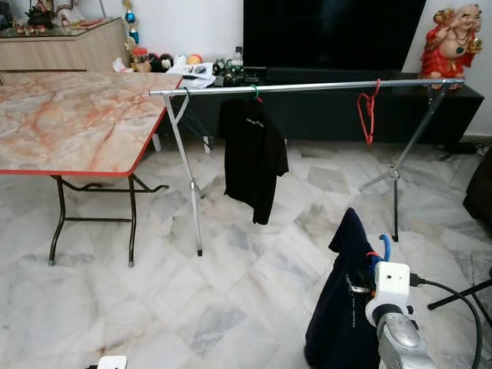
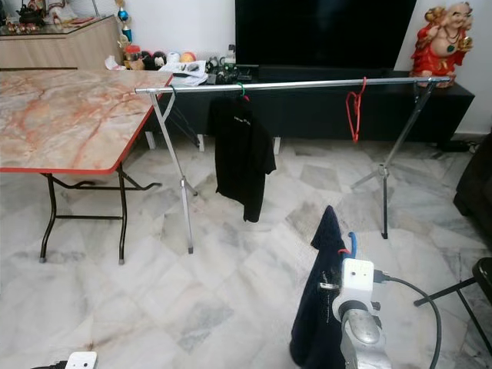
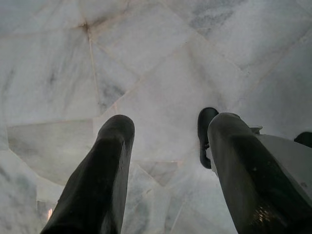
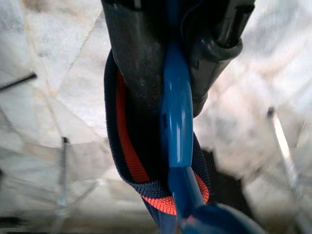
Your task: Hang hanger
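On a marble floor [image 1: 231, 307], the steel clothes rail [image 1: 307, 87] spans upper frame. At lower right, the right gripper [image 4: 170, 97] pinches a blue hanger [image 4: 176, 126] carrying a dark garment [image 1: 342, 307]; the left gripper [image 3: 165, 146] hangs spread. Best approach: raise the hook clear, lower it between the black shirt [image 1: 254, 157] and red hanger [image 1: 369, 111].

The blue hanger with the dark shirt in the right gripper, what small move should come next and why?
Probably lift and carry it forward toward the rail. The right gripper is shut on the blue hanger, and the dark shirt hangs low, well short of the rail. The bare stretch between the black shirt and the red hanger looks like a good target.
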